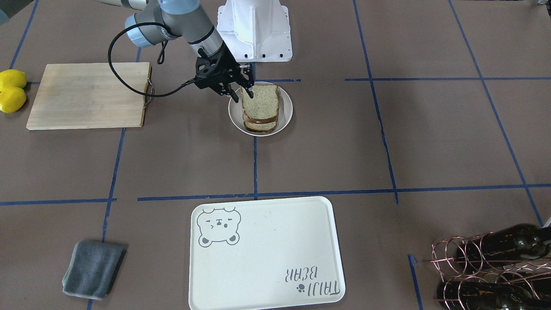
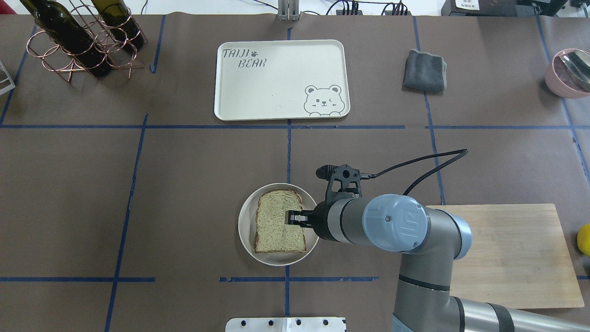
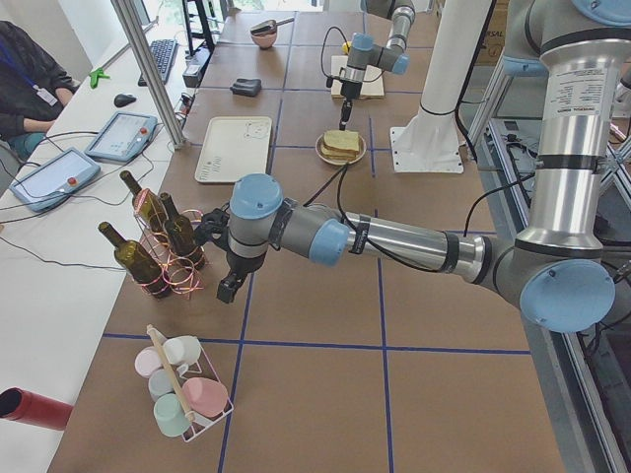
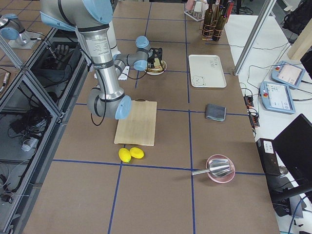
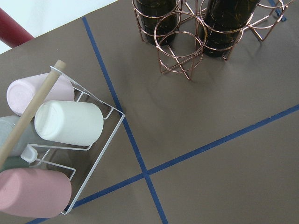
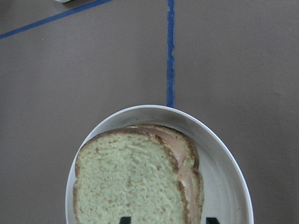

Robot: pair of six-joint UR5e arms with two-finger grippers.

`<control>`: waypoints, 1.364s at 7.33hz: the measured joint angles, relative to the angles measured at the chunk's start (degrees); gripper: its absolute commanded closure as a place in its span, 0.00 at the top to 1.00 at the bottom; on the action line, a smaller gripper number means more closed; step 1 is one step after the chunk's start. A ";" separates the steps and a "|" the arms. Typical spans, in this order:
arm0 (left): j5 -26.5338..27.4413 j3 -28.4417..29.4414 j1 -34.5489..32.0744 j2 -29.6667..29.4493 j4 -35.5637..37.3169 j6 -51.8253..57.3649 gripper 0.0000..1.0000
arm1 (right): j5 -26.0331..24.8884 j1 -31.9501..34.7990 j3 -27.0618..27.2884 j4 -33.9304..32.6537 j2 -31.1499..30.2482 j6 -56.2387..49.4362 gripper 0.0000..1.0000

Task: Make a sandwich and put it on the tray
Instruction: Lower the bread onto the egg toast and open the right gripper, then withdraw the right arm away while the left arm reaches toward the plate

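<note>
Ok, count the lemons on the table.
2. One lemon lies nearer the robot, the other lemon right beside it, both just off the wooden cutting board, on the robot's right of it. No more show in any view.

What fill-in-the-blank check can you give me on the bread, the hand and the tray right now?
The stacked tan speckled bread slices lie in the round white ____.
The hand of the robot's ____ arm hovers at those slices' edge.
The cream-white rectangular tray bears a grey ____ face drawing.
Missing words: dish, right, bear.
</note>
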 measured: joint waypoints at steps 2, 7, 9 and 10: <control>0.00 -0.08 0.00 0.05 -0.03 0.00 1.00 | 0.57 0.84 0.35 -0.78 -0.09 -0.42 1.00; -1.34 -3.30 3.04 -0.07 -0.51 -2.02 1.00 | 12.92 15.00 1.04 -16.22 -1.02 -23.02 1.00; -1.23 -6.45 9.13 0.06 -5.00 -14.37 1.00 | 20.35 24.36 1.59 -19.06 -5.26 -37.59 1.00; -1.08 -7.95 12.80 0.11 -7.23 -21.27 1.00 | 23.36 29.05 2.14 -19.31 -8.97 -45.42 1.00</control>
